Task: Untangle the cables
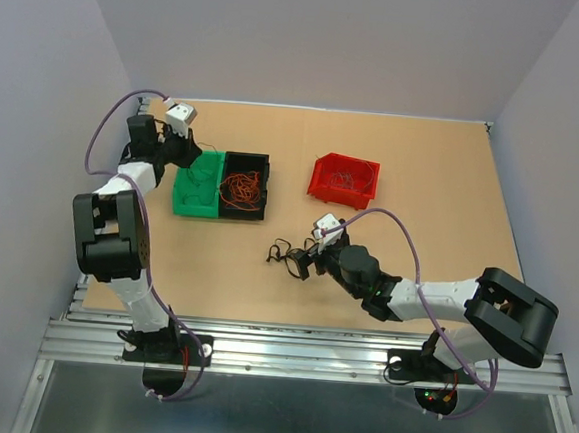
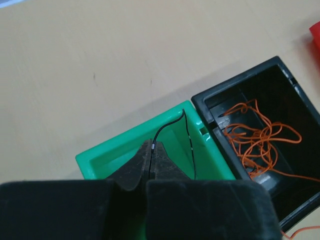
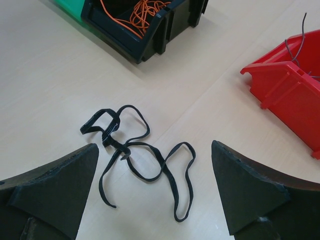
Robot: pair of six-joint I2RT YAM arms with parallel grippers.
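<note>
Left gripper (image 2: 150,144): fingers pressed together, pinching a thin black wire (image 2: 190,150) at their tips over the green bin (image 2: 125,137).
Thin black wire, direction: rises from the fingertips, arcs ahead and right to the bin's far corner, then runs straight back toward the gripper.
Orange cables (image 2: 257,137): a loose tangle in the black bin (image 2: 235,82), right of the left gripper, with no clear long axis.
Right gripper (image 3: 154,147): jaws spread wide, holding nothing, low over the table (image 3: 50,90).
Black cable (image 3: 135,155): flat on the table between and just ahead of the right fingers, looped and knotted; long axis runs far-left to near-right.
Red bin (image 3: 285,90): ahead-right of the right gripper, with a thin grey wire (image 3: 295,45) poking up from it.
Hidden: the thin black wire's near end passes behind the left gripper body; the red bin is cut off at the frame edge.
</note>
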